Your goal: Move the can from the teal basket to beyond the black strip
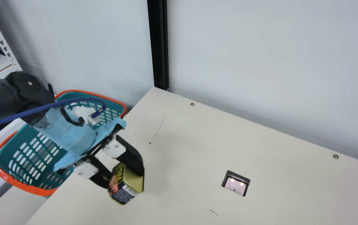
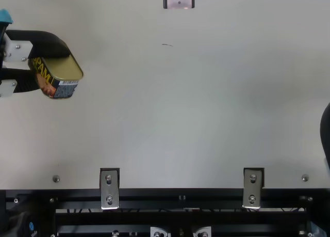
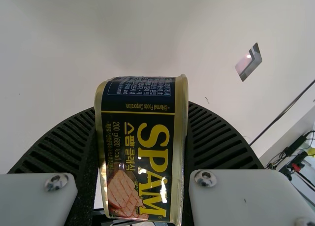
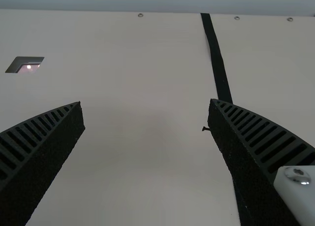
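Well, pale wall (image 1: 260, 62) with a black post (image 1: 160, 47), cream tabletop (image 1: 182, 156) bearing the black strip (image 4: 216, 58), teal basket (image 1: 26, 187) beside it, left gripper (image 1: 124, 180) clamped on the can (image 1: 126, 186) above the tabletop, right gripper (image 2: 326, 136) spread apart

Tool (image 2: 325, 133), fingers (image 4: 54, 142) spread, over cream table (image 4: 142, 177); black strip (image 4: 217, 63) partly behind one finger; screws (image 4: 140, 15) near table edge.

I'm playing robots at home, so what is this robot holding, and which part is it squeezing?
The left gripper holds the can by its two flat ends, one finger on each. The right gripper is open, holding nothing.
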Action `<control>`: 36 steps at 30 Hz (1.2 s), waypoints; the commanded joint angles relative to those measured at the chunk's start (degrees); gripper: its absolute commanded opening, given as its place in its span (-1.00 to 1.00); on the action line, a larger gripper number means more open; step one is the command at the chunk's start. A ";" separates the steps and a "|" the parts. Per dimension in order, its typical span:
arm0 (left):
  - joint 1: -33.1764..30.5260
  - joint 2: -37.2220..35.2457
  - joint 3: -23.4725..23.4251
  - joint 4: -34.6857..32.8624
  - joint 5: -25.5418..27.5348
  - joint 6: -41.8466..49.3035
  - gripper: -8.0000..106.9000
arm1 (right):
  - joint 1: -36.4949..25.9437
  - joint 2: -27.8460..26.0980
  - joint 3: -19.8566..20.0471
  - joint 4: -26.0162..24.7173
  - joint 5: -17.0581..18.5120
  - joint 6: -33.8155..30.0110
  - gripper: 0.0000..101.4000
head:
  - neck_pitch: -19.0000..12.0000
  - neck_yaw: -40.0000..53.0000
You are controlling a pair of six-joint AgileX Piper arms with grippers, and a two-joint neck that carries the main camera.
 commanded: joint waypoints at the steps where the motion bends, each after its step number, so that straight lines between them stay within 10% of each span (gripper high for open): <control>1: 0.00 0.00 0.00 0.00 0.00 0.00 -0.68 | 0.00 0.00 0.00 0.00 0.00 0.00 1.00 | -1.24 2.37; 36: -1.42 -1.27 0.10 -1.28 -2.42 1.49 -0.68 | 0.00 0.00 0.00 0.00 0.00 0.00 1.00 | 4.79 -17.25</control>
